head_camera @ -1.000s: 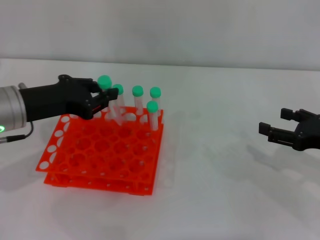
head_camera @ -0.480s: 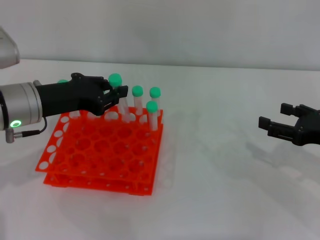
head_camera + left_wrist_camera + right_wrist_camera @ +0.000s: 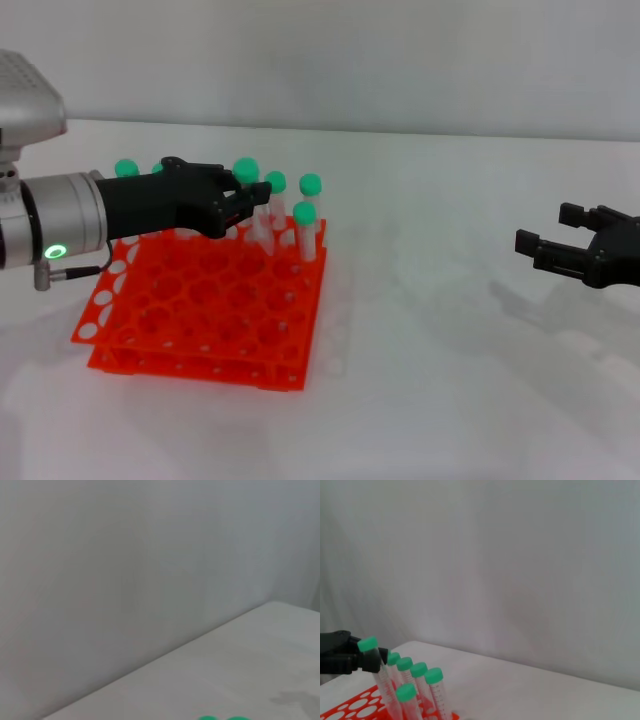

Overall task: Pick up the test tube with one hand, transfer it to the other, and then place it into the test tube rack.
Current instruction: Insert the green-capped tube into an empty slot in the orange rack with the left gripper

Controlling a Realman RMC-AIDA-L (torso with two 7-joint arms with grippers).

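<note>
My left gripper (image 3: 250, 194) is shut on the test tube (image 3: 246, 171), just under its green cap. It holds the tube tilted over the back of the orange-red rack (image 3: 200, 310), with the lower end near the holes. The right wrist view shows this gripper (image 3: 376, 660), the held tube (image 3: 368, 644) and a corner of the rack (image 3: 350, 708). My right gripper (image 3: 560, 247) is open and empty, low over the table far to the right.
Three green-capped tubes (image 3: 304, 214) stand in the rack's back right corner, right beside the held tube. Two more caps (image 3: 126, 168) show behind the left arm. A grey wall closes the table's far side. Two green caps (image 3: 207, 718) sit at the left wrist view's edge.
My left gripper has moved to the right with the tube, closer to the standing tubes, and two caps have come into view behind the arm. The right gripper has hardly moved.
</note>
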